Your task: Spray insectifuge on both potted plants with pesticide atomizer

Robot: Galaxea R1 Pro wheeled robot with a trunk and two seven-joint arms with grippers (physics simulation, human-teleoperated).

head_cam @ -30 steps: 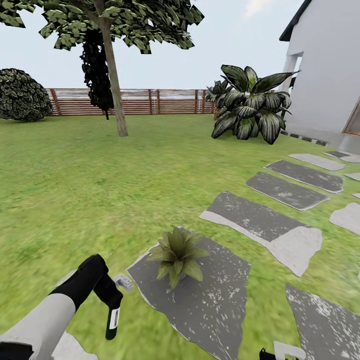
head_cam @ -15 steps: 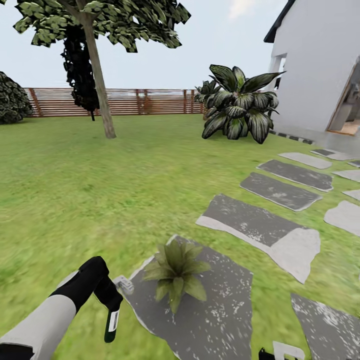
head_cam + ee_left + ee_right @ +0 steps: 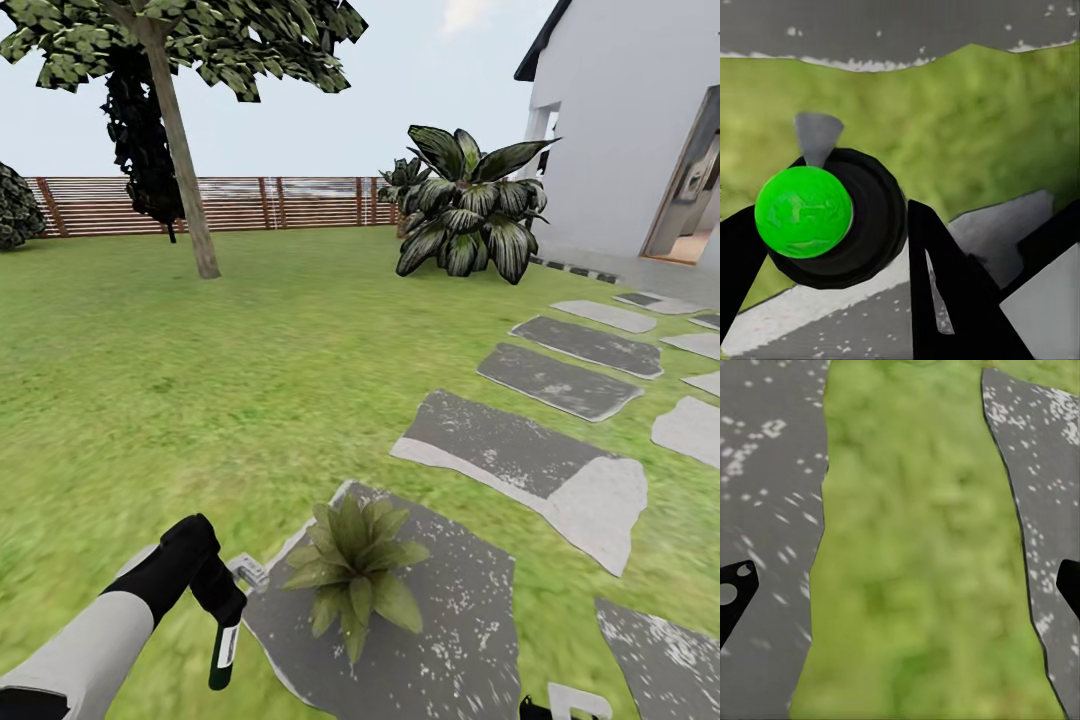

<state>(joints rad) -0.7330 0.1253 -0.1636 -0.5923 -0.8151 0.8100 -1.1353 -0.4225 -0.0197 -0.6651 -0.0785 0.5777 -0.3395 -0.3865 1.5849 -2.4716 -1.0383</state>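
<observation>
Left gripper clamped on pesticide atomizer, right gripper spread empty; judged: aim grey nozzle squarely over potted plant beside it before spraying.

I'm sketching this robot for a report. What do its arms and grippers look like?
In the head view the left arm has a pale grey-white forearm shell ending in a rounded matte black wrist. The left gripper has flat, black, tapering wedge-shaped fingers. The right gripper shows black fingertips, one with a small round hole. No cables or markings are visible.
</observation>
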